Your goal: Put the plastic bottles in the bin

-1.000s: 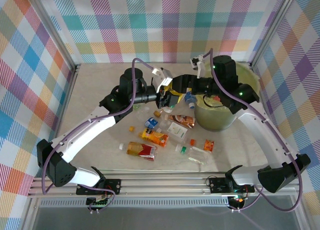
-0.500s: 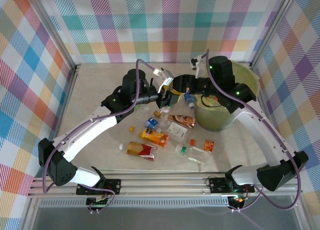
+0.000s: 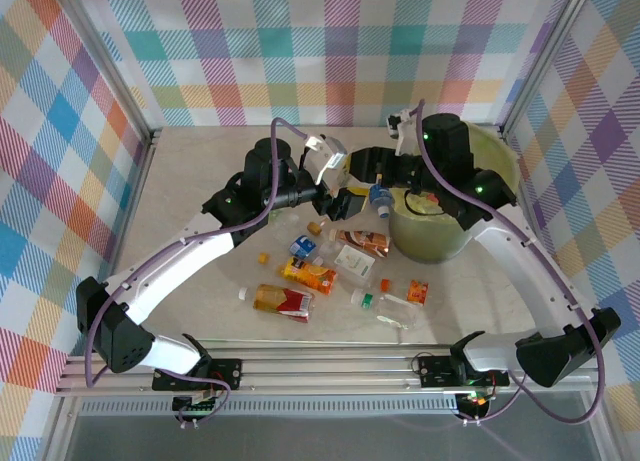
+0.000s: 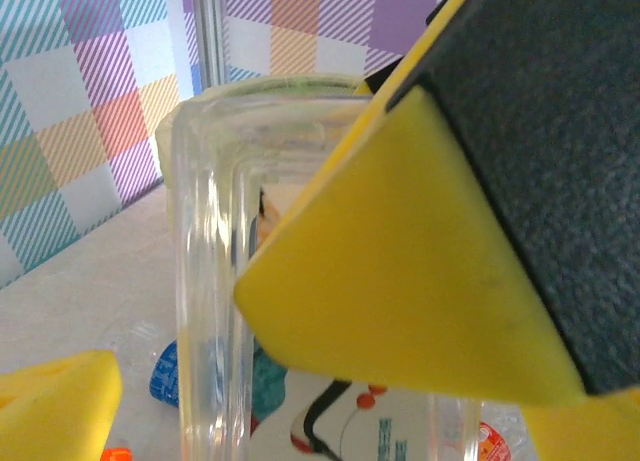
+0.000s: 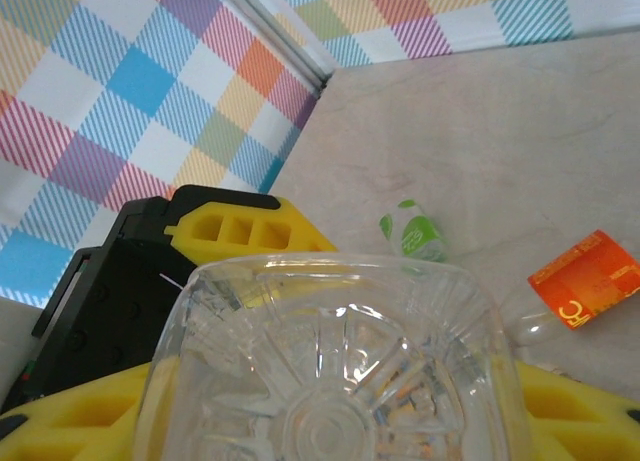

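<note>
A clear square plastic bottle (image 5: 330, 381) sits base-first between the yellow fingers of my right gripper (image 5: 330, 426), which is shut on it. My left gripper (image 4: 320, 421) faces the same bottle (image 4: 215, 281) with its jaws spread wide and off the plastic. Both grippers meet above the table just left of the bin (image 3: 505, 159): left gripper (image 3: 340, 197), right gripper (image 3: 358, 176). Several other plastic bottles lie below, among them an orange-red one (image 3: 283, 300), an orange one (image 3: 308, 274) and a brown one (image 3: 362, 241).
A blue-labelled bottle (image 3: 378, 195) is close to the bin's left wall. A clear green-capped bottle (image 3: 385, 303) and an orange label (image 3: 418, 291) lie nearer the front. Loose caps dot the table. Checked walls enclose the back and sides.
My left gripper has let go of the clear bottle and opened wide. My right gripper has closed onto that bottle. Both arms stayed almost in place.
</note>
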